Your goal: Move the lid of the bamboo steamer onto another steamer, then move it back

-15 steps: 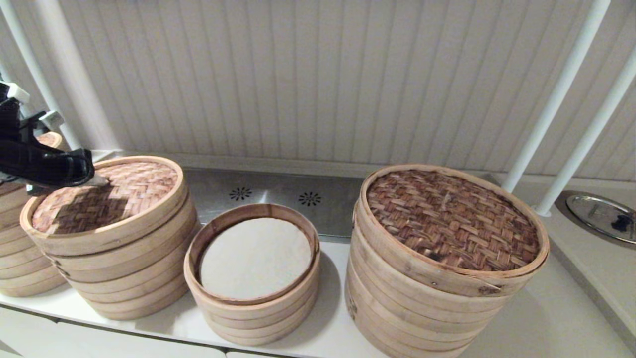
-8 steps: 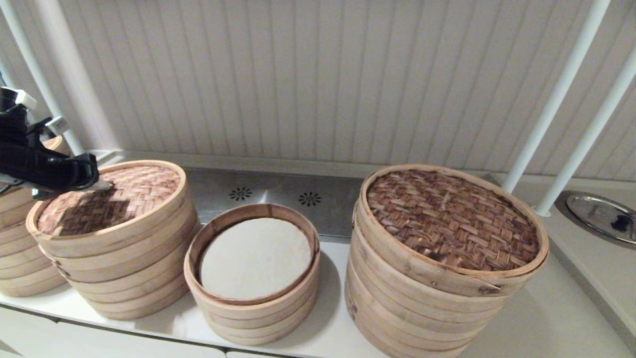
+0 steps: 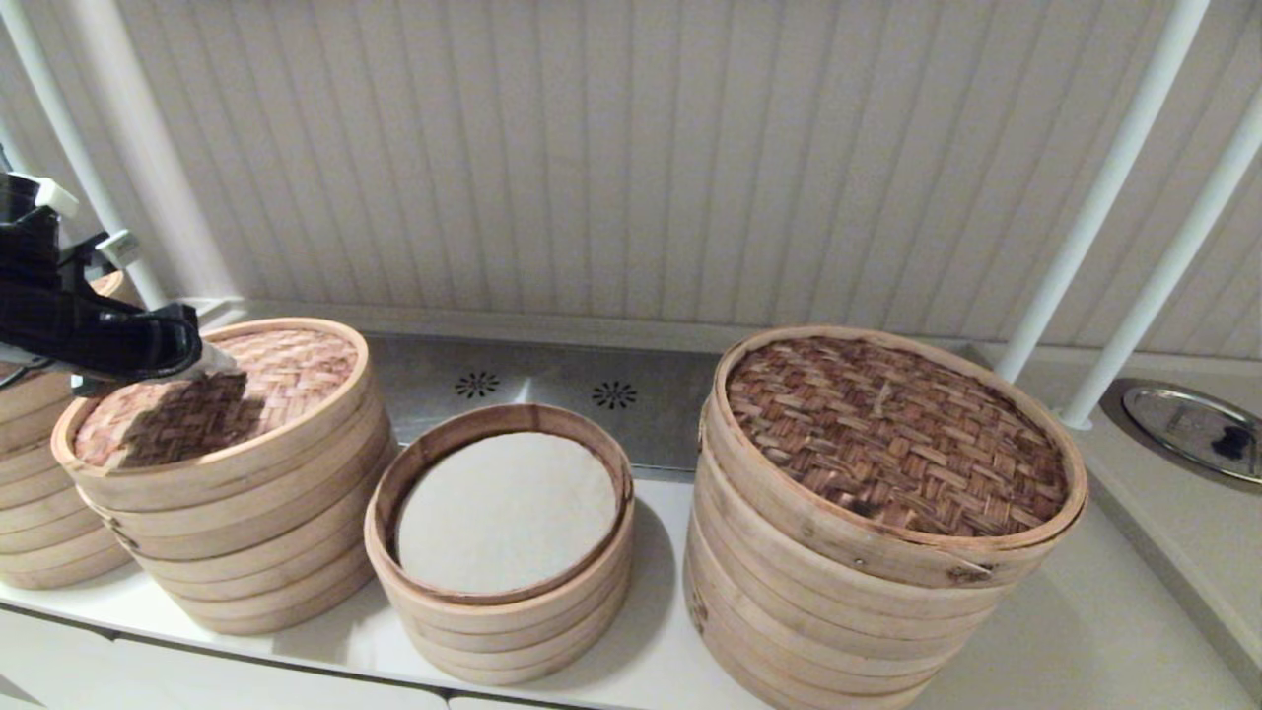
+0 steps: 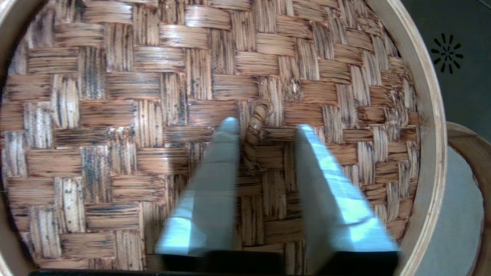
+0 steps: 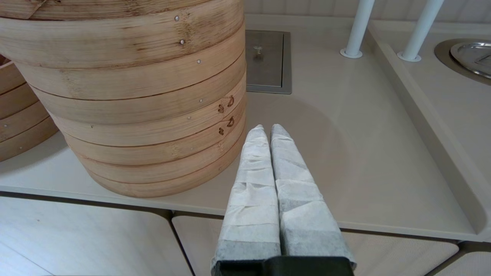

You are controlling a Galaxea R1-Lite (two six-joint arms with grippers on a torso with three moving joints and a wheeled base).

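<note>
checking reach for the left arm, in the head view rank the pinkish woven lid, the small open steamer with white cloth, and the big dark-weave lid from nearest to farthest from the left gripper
1. Pinkish-tan woven bamboo steamer lid, directly under the open left gripper, on the left.
2. Small open steamer with white cloth liner, in the middle.
3. Large dark brown woven lid, far right.

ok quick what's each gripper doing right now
Left gripper: open, fingers either side of the loop handle on the bamboo steamer lid.
Right gripper: closed, holding nothing, parked low off the counter's front edge.

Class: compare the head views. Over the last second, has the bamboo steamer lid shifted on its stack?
Yes. The bamboo steamer lid has settled flat onto its stack, losing its tilt; judged against the small steamer beside it. The left end effector is open over its loop handle.
</note>
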